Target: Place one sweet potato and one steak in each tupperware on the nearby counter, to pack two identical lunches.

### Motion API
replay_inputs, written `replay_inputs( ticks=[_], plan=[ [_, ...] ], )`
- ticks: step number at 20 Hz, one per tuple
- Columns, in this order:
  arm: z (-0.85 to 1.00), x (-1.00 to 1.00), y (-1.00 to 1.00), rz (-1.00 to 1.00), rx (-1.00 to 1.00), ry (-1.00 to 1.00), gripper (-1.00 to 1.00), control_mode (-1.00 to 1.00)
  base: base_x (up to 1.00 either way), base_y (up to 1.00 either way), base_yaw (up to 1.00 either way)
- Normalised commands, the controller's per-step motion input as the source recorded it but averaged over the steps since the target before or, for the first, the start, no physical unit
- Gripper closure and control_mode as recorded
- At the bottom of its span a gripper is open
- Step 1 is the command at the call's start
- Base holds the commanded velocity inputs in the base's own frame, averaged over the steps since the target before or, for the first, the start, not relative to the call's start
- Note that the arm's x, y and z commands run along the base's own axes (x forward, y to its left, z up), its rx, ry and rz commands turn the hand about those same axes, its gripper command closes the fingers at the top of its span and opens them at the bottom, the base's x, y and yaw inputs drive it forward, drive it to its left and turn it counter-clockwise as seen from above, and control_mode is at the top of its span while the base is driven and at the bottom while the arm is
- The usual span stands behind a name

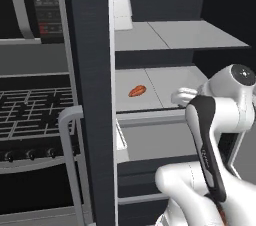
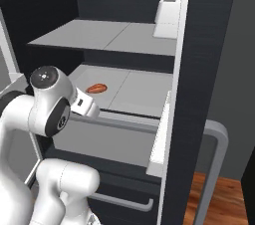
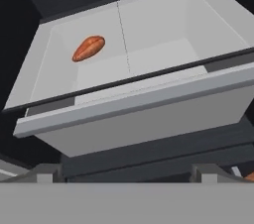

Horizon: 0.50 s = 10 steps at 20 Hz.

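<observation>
sweet potato (image 3: 89,48) lies beyond the parted jaws (on fridge shelf (image 3: 158,54))

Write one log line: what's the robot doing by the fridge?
stage: reaching into open fridge | target: sweet potato lying on fridge shelf | gripper: open, empty, short of shelf | tupperware: nothing packed yet

A rendered home kitchen: an open fridge with grey shelves (image 2: 99,35) and a drawer (image 3: 149,104) fills the frame's centre, a black stove grate (image 1: 30,110) sits at left.
</observation>
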Motion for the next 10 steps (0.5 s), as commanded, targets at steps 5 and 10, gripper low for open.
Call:
replay_inputs(
  ticks=[5,10],
  plan=[
    [-0.19,0.34,0.15,-0.07,0.0,0.0,-1.0,-1.0,0.0,0.0,0.0],
    [-0.22,0.28,0.09,-0.05,0.0,0.0,-1.0,-1.0,0.0,0.0,0.0]
  ],
)
